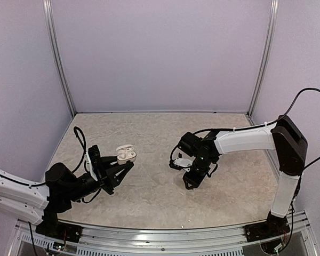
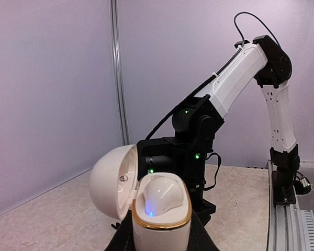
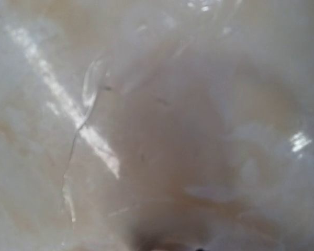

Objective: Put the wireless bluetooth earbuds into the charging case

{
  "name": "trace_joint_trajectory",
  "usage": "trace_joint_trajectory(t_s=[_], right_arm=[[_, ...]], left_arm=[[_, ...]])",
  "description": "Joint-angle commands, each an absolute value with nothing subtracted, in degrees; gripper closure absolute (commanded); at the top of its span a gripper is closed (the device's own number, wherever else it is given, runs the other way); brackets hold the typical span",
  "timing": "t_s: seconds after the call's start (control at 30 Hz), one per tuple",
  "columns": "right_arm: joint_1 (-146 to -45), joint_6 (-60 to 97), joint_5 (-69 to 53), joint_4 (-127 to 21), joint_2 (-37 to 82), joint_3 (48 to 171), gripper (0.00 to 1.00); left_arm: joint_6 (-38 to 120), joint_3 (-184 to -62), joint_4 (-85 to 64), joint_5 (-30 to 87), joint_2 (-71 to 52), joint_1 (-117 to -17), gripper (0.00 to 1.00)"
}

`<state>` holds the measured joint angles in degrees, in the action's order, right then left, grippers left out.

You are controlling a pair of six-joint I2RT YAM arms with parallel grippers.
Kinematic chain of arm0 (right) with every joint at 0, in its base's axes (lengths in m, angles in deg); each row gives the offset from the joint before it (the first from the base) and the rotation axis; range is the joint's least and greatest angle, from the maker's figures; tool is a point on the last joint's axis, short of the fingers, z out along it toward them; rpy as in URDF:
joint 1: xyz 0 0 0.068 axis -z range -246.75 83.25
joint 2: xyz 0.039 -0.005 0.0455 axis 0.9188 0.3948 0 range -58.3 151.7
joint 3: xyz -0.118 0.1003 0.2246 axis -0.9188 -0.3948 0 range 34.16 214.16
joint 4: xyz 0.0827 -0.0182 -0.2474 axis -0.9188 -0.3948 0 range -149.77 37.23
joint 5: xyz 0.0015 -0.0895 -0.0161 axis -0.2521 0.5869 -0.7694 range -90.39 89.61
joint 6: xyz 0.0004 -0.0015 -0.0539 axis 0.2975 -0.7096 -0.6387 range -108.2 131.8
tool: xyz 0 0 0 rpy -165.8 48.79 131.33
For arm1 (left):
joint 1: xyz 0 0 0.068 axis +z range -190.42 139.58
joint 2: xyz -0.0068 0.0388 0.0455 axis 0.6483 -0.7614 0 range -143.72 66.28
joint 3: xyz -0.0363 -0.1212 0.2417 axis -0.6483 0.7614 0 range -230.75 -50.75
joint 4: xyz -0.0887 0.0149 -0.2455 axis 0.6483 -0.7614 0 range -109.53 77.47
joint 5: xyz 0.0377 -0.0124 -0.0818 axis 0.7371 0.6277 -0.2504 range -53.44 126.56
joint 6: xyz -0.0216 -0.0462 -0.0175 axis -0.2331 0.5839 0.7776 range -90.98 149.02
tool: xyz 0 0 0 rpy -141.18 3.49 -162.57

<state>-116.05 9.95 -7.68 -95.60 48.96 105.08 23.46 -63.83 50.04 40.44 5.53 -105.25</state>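
My left gripper [image 1: 124, 161] is shut on the white charging case [image 2: 161, 222], which has a gold rim, and holds it upright above the table. Its round lid [image 2: 111, 180] hangs open to the left. One white earbud [image 2: 160, 195] sits in the case with a small blue light beside it. In the top view the case [image 1: 126, 154] is left of centre. My right gripper [image 1: 191, 183] points down at the table right of centre, fingertips at the surface. Its wrist view is only a blurred close-up of the tabletop, so its fingers and anything under them are hidden. I see no other earbuds.
The beige marbled tabletop [image 1: 149, 133] is walled by pale purple panels at the back and sides. A metal rail [image 1: 165, 234] runs along the near edge with both arm bases. The right arm [image 2: 235, 73] stands directly behind the case in the left wrist view.
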Motion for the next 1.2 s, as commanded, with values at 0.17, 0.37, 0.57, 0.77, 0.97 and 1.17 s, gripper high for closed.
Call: trace_joint_trajectory(t_s=[0.17,0.37,0.57,0.77,0.97,1.17], right_arm=[[-117.4,9.0,-5.7,-99.3,51.1,107.0,0.71],[-117.6,9.0,-5.4,-99.2,50.9,107.1,0.75],[-117.7,9.5,-6.5,-97.4,49.5,106.8,0.68],[-117.6,9.5,-6.5,-97.3,50.5,107.0,0.66],[-117.7,9.3,-6.8,-97.1,50.8,107.4,0.73],[-117.6,9.1,-6.8,-96.8,50.3,107.5,0.79]], left_arm=[[23.0,-63.2,52.5,40.6,5.7,-104.9,0.89],[22.9,-63.2,52.5,40.6,5.8,-104.8,0.89],[23.0,-63.1,51.9,40.7,6.1,-104.8,0.90],[23.1,-63.1,51.5,40.9,6.7,-104.8,0.89],[23.3,-63.1,51.2,40.9,6.9,-104.8,0.89],[23.2,-63.0,51.2,41.0,7.0,-104.8,0.89]])
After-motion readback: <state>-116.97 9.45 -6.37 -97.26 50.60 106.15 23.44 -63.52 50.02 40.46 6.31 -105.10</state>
